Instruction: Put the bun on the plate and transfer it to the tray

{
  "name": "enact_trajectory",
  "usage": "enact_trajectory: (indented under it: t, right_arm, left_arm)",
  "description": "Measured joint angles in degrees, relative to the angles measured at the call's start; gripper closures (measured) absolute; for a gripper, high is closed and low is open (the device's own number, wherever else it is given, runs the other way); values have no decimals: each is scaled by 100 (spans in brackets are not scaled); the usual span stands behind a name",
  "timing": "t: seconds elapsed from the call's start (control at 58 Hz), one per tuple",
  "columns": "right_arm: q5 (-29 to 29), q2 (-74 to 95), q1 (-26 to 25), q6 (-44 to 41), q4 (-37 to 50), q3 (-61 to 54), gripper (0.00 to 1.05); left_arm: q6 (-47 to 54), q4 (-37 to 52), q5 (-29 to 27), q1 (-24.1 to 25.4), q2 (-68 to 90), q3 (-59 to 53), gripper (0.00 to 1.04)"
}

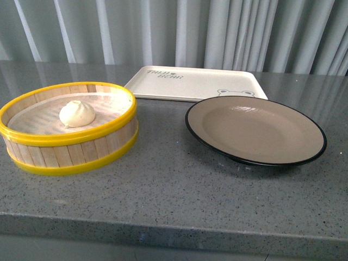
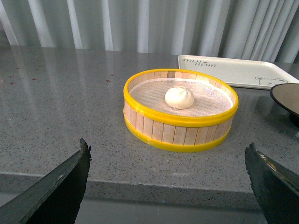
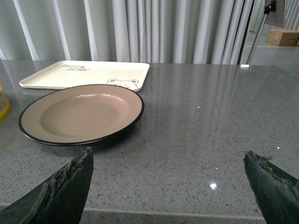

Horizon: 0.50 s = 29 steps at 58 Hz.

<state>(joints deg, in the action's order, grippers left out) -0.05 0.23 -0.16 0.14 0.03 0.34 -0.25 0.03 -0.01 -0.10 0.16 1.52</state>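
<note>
bun in the steamer basket, both grippers wide and clear of it

the bun sat inside the yellow-rimmed wooden steamer basket, near the middle of its pale mesh liner, pleated top up. the basket stood on the grey speckled counter at 9 o'clock of the plate, with a strip of bare counter between the two. the plate rested flat, its taupe inside glossy within the black rim. the cream tray lay farther back, at about 11 o'clock of the plate and 1 o'clock of the basket. its bear-face corner was just behind the plate's far rim, and i could not tell whether they touched. pale pleated curtains hung behind the counter.

in the left wrist view the left gripper had its jaws spread wide, with one dark finger at each side of the picture. the bun lay well beyond the fingertips, in line with the gap between them. neither finger touched the basket.

in the right wrist view the right gripper was likewise spread wide and held nothing, its worn dark fingers far apart. the plate lay beyond the fingertips, nearer to one finger than the other, with the tray behind it. only a sliver of the basket's yellow rim showed there.
</note>
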Motion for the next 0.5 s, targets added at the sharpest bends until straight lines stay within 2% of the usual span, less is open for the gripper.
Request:
enact_trajectory:
  t: [0.138, 0.224, 0.276, 0.345, 0.448, 0.5]
  right_arm:
    - [0, 0, 0, 0, 0, 0, 8]
    - [0, 2, 0, 0, 0, 0, 8]
    - [2, -2, 0, 0, 0, 0, 8]
    - [-7, -2, 0, 0, 0, 0, 8]
    - [0, -2, 0, 0, 0, 0, 8]
    - [0, -2, 0, 0, 0, 0, 8]
  left_arm:
    - [0, -2, 0, -2, 2, 0, 7]
    - [-708, -973, -942, -251, 555, 350, 7]
    - [-1300, -1163, -1117, -295, 1130, 542, 7]
    - [-1956, -389, -671, -319, 1921, 682, 7]
    - [-2011, 1231, -374, -398, 3329, 1344, 7]
    - [-1930, 1727, -267, -448, 3956, 1650, 7]
